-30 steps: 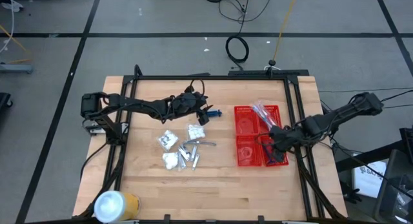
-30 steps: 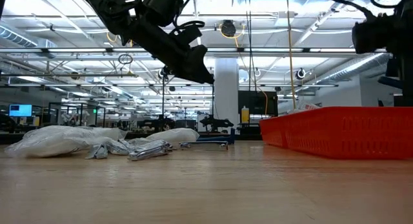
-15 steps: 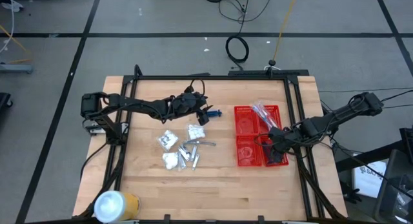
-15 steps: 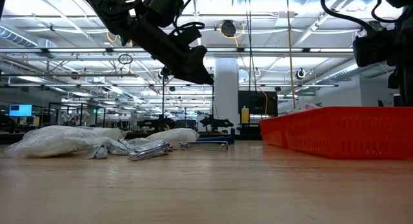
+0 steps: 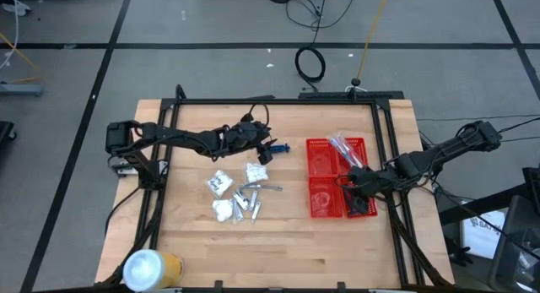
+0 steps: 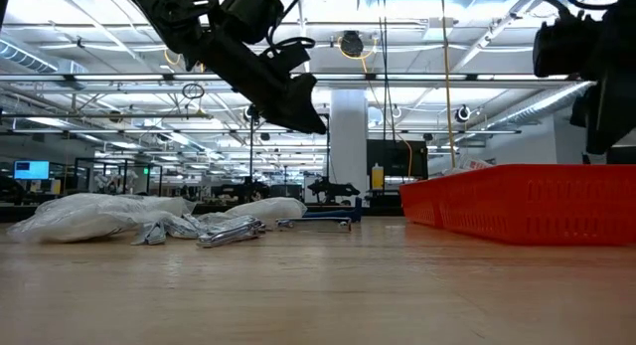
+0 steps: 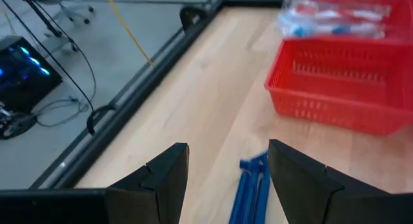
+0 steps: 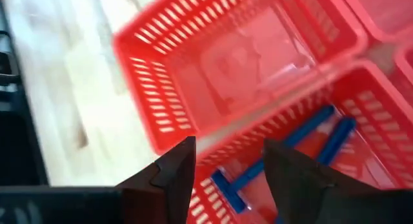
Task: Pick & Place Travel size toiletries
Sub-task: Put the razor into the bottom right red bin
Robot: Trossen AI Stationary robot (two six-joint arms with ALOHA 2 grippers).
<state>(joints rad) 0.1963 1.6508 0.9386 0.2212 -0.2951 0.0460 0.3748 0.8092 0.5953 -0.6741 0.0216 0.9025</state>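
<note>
Two blue-handled razors (image 7: 253, 185) lie on the table past the far end of the toiletry pile. My left gripper (image 7: 226, 156) hangs open above them, well off the table (image 6: 298, 96). White packets (image 5: 221, 183) and silver tubes (image 5: 251, 200) lie at mid-table. My right gripper (image 8: 229, 153) stands open over the near right compartment of the red basket (image 5: 319, 162). Blue razors (image 8: 310, 137) lie flat on that compartment's floor. Clear-wrapped items (image 7: 335, 20) rest in the far right compartment.
A large white-and-yellow roll (image 5: 150, 268) stands at the table's near left corner. The black frame rails (image 5: 278, 101) run along the far, left and right sides. Bare wood (image 5: 278, 242) lies near the front edge.
My right arm has dipped a little over the basket and come up again. The left arm and the things on the table have kept still.
</note>
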